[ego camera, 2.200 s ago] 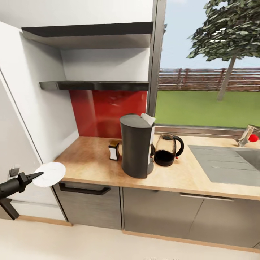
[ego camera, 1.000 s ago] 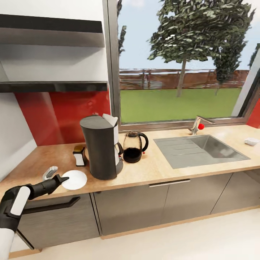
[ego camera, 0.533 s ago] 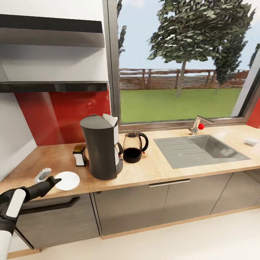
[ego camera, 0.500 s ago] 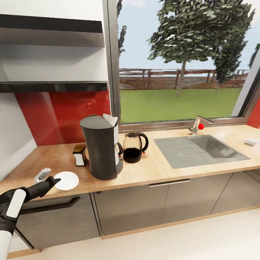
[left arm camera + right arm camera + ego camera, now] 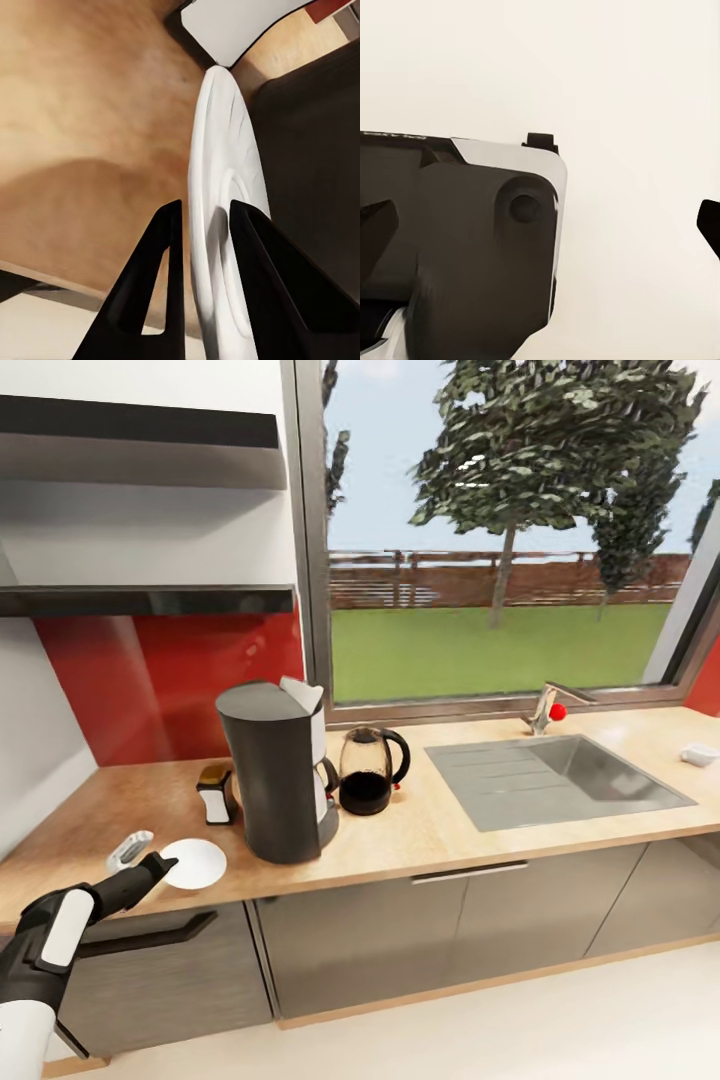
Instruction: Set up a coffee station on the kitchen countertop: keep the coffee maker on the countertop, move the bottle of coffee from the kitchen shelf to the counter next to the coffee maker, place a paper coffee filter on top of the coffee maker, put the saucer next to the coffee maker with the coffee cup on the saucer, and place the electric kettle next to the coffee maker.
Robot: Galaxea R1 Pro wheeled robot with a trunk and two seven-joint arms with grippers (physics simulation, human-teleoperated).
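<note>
Shifted slightly rightward, left fingers [image 5: 158,860] pinch the saucer [image 5: 195,862].

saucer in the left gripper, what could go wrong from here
The left gripper pinches the saucer only at its rim, so it may tilt or slip on release. It sits near the countertop's front edge and could slide off. Moving it closer could bump the coffee maker.

My head camera looks forward and down from some way back, over the long light wood-grain countertop [image 5: 450,830]. My left wrist camera sits very near this same worktop [image 5: 82,112], looking along its two black fingers [image 5: 161,277] at the round flat white saucer [image 5: 225,217], which the head view shares [image 5: 195,862]. My right wrist camera faces a pale plain surface, close to a dark robot part [image 5: 457,247].
</note>
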